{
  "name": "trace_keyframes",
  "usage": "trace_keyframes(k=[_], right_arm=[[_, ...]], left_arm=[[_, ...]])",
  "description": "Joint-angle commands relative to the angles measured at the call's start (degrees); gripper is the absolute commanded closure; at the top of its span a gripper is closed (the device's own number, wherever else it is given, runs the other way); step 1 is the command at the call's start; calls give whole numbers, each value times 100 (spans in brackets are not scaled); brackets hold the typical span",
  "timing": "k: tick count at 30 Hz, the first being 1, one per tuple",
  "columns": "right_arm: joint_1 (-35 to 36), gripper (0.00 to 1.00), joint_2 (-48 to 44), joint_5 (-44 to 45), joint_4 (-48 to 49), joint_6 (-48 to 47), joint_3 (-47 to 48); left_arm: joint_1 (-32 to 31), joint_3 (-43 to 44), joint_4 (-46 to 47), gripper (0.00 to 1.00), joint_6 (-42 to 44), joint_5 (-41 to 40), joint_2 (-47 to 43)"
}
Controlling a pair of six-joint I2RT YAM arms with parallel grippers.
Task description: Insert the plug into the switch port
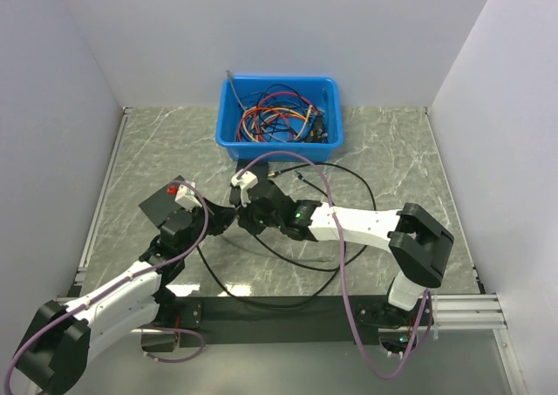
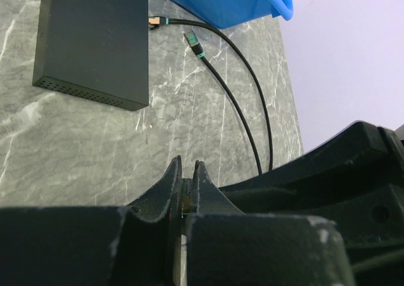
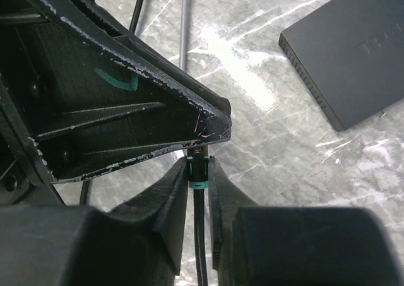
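Teal band on the plug (image 3: 197,180) is your marker. Your right hand (image 3: 197,166) is pinching it, fingers pressed tight on either side, with the black cable (image 3: 201,248) hanging down out of the grip. Your left hand (image 2: 185,178) is squeezed almost together too, with something small caught in the slit. From the right wrist view its fingertip sits right on the plug's top end, so it looks like both hands have the same plug.

From above, the two hands meet mid-desk (image 1: 392,151), lifted off the surface, just in front of the switch (image 1: 161,205). The switch lies flat, well apart from the plug. Behind it is the blue bin (image 1: 228,138), full of tangled wires. Two loose ends (image 2: 192,43) lie near the switch. One is right against its side, and you can't tell if it's seated.
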Motion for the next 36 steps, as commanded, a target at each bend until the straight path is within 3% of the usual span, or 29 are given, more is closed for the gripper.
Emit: trace_keyframes(k=[1,4,12,14,15,18,21,25,29,36], right_arm=[[31,84,-313,49,260,-21,-21],[22,94,-304,58,295,14,-47],[22,100,-146,40,339,75,-38],[13,100,-120,119,366,119,-65],[-13,100,-85,163,374,128,-74],[-232,100,3,33,409,233,-170],[-741,100,4,-126,462,488,-354],[-1410,100,-84,-101,393,813,-531],[-1727,100,91,356,-3,1006,-268],[-1999,100,924,761,-241,1341,365]], left_arm=[[-11,97,177,99,82,-18,-42],[-19,88,168,99,82,-18,-42],[-19,141,107,98,152,-19,19],[-11,193,54,89,196,-18,55],[-11,220,-7,73,214,-10,90],[-11,334,-113,39,353,-18,169],[42,641,-438,23,609,-352,396],[463,1159,-650,18,855,-134,880],[1315,1406,-255,17,899,315,1530],[1888,2407,35,23,1180,639,3567]])
